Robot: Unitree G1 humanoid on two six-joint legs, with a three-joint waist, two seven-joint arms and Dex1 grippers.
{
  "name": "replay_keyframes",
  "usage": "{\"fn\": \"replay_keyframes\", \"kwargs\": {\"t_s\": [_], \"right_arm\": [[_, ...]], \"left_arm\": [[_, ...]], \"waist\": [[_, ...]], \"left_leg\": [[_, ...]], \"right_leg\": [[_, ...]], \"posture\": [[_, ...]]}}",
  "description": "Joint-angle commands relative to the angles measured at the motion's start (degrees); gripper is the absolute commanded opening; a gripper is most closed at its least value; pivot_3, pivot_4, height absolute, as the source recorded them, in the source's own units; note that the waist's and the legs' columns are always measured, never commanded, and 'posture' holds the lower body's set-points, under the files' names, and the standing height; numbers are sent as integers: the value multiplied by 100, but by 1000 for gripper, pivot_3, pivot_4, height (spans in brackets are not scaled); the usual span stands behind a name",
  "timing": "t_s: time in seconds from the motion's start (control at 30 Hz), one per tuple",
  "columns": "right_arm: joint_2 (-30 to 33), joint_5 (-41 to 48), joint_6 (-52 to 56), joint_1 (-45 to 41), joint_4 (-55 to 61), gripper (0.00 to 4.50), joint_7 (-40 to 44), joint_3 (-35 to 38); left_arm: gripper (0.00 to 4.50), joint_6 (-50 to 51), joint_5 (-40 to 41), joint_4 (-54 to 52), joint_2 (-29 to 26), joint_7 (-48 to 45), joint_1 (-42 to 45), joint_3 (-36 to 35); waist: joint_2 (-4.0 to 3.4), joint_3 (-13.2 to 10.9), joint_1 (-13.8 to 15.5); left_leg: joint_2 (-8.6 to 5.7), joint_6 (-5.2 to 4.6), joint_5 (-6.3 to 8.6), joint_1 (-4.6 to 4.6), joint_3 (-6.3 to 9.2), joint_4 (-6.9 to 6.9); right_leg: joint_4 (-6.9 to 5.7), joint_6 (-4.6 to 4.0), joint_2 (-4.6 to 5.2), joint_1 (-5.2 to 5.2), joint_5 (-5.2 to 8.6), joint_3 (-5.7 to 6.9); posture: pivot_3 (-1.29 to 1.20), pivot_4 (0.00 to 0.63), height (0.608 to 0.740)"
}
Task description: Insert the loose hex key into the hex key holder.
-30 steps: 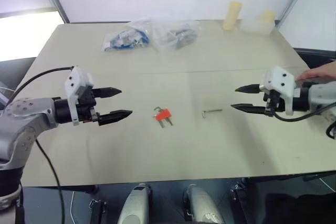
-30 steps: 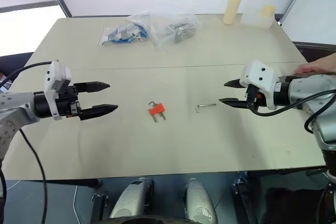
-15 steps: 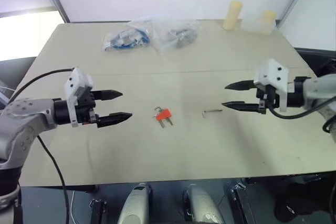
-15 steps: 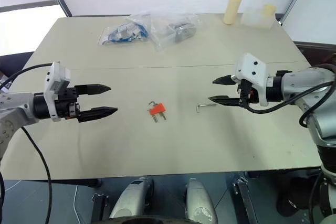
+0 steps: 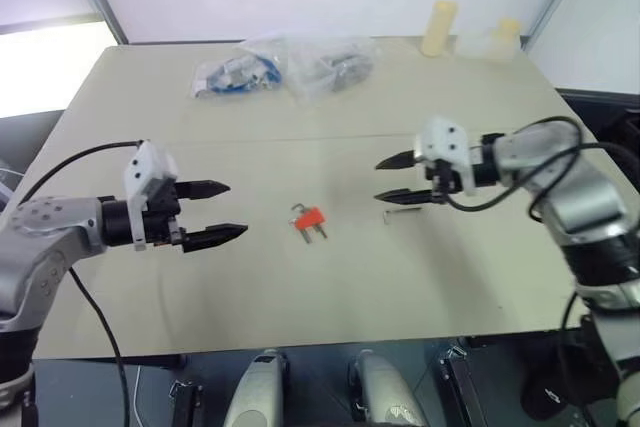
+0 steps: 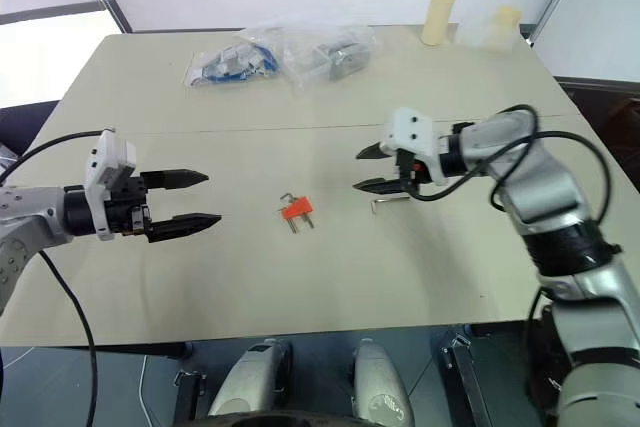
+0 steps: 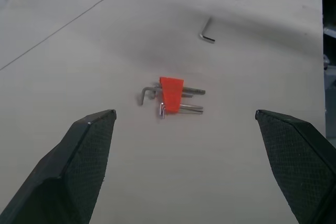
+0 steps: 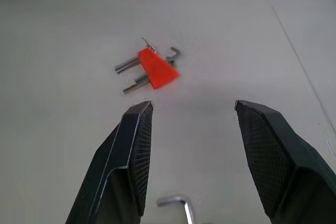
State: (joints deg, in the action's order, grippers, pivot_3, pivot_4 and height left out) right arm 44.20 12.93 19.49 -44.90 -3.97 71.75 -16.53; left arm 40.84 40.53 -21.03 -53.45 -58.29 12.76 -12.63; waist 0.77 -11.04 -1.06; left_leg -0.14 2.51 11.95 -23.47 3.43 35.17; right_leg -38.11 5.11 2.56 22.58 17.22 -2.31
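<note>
We have not put the loose hex key [image 5: 404, 214] into the hex key holder [image 5: 310, 219] yet. The key lies flat on the table [image 5: 330, 297], a little way to the right of the red holder, and nothing is touching it. Our right gripper [image 5: 397, 178] is moving quickly left, well above the table, with its two black fingers spread apart and nothing between them. Our left gripper [image 5: 222, 213] waits out on the left side, well apart from the holder, with its fingers spread wide and empty too. So all the work is left, we think: grab the key, line it up, and push it into the holder. At the far side of the table lie clear bags of parts [image 5: 288, 67] and two pale yellow tubes [image 5: 438, 27], well away from us. Nothing stands in our way, but the key is thin and flat on the table, so we think it may be hard to pinch.
</note>
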Motion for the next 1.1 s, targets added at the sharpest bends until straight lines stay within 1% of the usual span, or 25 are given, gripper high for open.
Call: {"fn": "replay_keyframes", "kwargs": {"t_s": [0.03, 0.13, 0.23, 0.4, 0.53, 0.73, 0.93, 1.1], "right_arm": [[-523, -417, -676, -473, -986, 2574, 153, -293], [-1039, -1136, -1646, -806, -2127, 2574, 85, -778], [-1512, -1649, -2518, -1111, -3129, 2574, -264, -983], [-1862, -1946, -3181, -1322, -3765, 2574, -187, -1034], [-2003, -2306, -3684, -1526, -4245, 2574, -308, -1124], [-2183, -2368, -3856, -1617, -4521, 2574, -106, -1034], [-2237, -2269, -3698, -1476, -4278, 2574, 317, -1000], [-2279, -2209, -3512, -1363, -4045, 2574, 466, -915]], "left_arm": [[4464, 115, 132, -395, 21, 215, -79, -151], [4464, 273, 218, -724, 70, 486, -194, -200], [4464, 448, 297, -1038, 97, 779, -318, -247], [4464, 669, 466, -1373, 83, 1104, -471, -357], [4464, 802, 603, -1508, 85, 1314, -447, -384], [4464, 900, 746, -1576, 66, 1519, -345, -342], [4464, 970, 828, -1553, -4, 1566, -235, -345], [4464, 1003, 857, -1520, -55, 1573, -163, -332]], "waist": [[0, 0, -2], [0, 0, -17], [0, 0, -16], [0, 0, -7], [0, 0, -12], [0, 0, -15], [0, 0, -20], [0, 0, -15]], "left_leg": [[-1, 0, 0, 0, 0, 0], [-1, 0, 0, 0, 0, 1], [-1, 0, 0, 1, 0, -1], [-4, 1, 0, -2, 1, -1], [-3, 1, 0, 1, 3, 0], [-3, 2, 0, 2, 2, -1], [-3, 2, 0, 4, 3, -2], [-3, 2, 0, 4, 2, -2]], "right_leg": [[-1, 0, 0, -1, 0, 0], [-2, 1, -1, 1, -1, 0], [-3, 1, -3, 2, -1, 0], [-4, 2, -2, 5, -1, 0], [-8, 2, -3, 3, -2, 0], [-8, 2, -4, 3, -2, 0], [-8, 2, -5, 1, -2, 1], [-8, 2, -5, 1, -2, 1]], "posture": [[0, 150, 740], [0, 150, 740], [0, 150, 740], [0, 150, 740], [0, 150, 740], [0, 150, 740], [0, 150, 740], [0, 150, 740]]}}
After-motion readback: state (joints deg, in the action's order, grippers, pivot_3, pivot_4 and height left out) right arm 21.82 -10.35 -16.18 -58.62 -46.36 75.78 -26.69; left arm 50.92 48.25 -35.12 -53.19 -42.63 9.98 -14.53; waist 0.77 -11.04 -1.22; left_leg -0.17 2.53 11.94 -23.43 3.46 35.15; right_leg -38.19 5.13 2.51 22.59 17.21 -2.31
